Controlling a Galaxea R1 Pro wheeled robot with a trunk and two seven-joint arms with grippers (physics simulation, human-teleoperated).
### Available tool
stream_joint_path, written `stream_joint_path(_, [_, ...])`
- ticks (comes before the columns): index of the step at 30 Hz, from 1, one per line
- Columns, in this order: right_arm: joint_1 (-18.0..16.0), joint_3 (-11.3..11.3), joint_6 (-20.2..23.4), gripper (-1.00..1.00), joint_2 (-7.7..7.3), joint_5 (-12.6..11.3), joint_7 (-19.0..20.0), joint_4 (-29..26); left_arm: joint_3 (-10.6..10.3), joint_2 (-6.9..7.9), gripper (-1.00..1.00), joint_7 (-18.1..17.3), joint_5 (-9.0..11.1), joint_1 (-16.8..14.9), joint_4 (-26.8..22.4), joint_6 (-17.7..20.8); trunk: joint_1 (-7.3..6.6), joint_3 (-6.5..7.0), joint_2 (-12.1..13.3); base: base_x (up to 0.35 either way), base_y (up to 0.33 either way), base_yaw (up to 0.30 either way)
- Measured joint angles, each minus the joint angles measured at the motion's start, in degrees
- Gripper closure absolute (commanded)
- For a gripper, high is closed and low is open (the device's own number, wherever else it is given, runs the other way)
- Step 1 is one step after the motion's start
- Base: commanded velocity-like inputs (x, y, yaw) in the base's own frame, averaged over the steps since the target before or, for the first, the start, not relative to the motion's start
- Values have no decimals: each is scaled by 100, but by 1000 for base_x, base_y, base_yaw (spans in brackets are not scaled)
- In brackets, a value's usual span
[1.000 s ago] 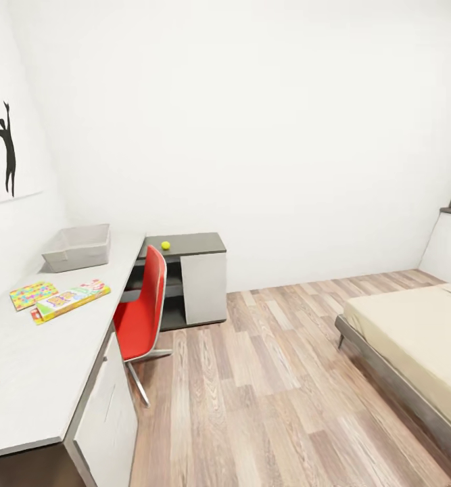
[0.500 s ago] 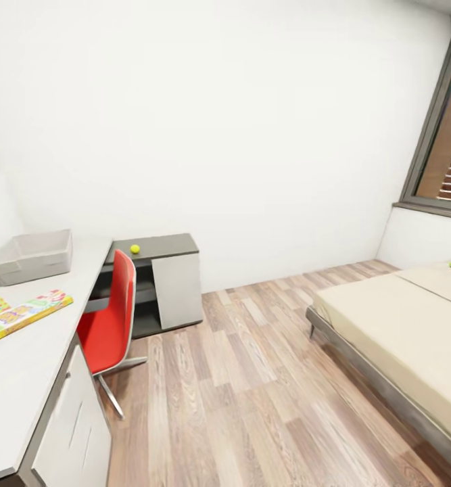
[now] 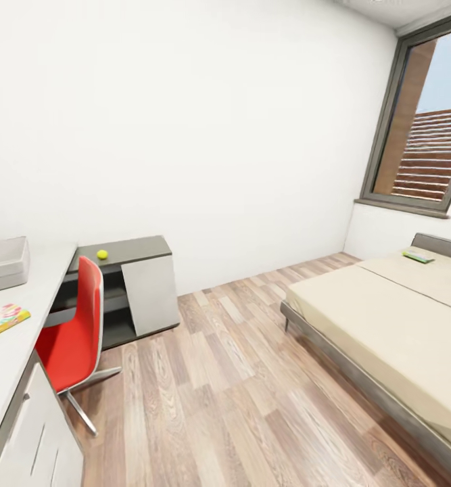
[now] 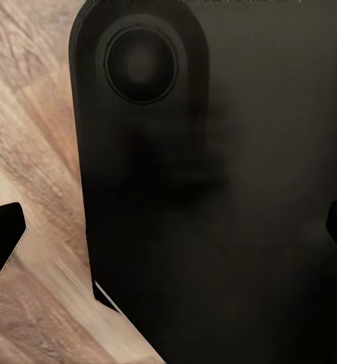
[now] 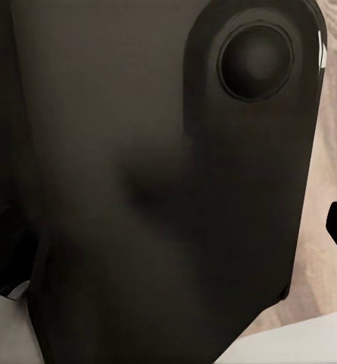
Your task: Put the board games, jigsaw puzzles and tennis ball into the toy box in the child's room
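So far nothing looks packed: the ball (image 3: 102, 254) sits on the dark corner of the table (image 3: 9, 352), one game (image 3: 2, 319) lies on the grey top, another game (image 3: 418, 256) rests near the headboard on the bed (image 3: 387, 331), and the box (image 3: 3, 265), cut by the frame, may be empty; you cannot tell whether either gripper's fingers are parted or closed, since dark housing blocks both wrist views; wide bare floor (image 3: 239, 379) lies between table and bed; mind the red chair (image 3: 73, 338) and bed frame.
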Motion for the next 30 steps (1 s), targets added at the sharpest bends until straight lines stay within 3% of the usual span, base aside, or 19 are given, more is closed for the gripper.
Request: stream_joint_path(30, [-1, -2, -175, -100, -35, -8, 0, 0, 0, 0, -100, 0, 0, 3, 0, 0, 0, 0, 0, 0, 0, -245])
